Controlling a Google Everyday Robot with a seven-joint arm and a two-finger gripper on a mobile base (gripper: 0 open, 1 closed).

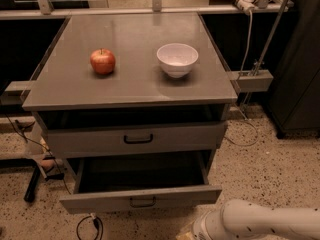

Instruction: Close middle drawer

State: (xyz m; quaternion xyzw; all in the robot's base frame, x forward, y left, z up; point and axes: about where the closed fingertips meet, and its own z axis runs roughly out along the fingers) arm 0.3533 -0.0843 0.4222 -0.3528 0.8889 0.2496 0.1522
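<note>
- Middle drawer [100, 200]: the lower of the two grey drawers seen under the table [135, 91]. It is pulled far out toward the near side, with its dark interior exposed and a thin bail handle [142, 202] at the centre of its front panel.
- Upper drawer [90, 141], with the bolder black handle [138, 139]: it sits only a little forward of the cabinet frame and is no part of the task.
- Robot arm [260, 221]: a white link at the near right corner, just right of the middle drawer's front panel and apart from it.
- Gripper: its opening and any hold cannot be told from this view.
- Table top: a red apple [102, 61] on the left and a white bowl [177, 59] on the right, well apart.
- Progress, as judged: a little of the closing is done. Most of the push of the front panel toward the far side is left.
</note>
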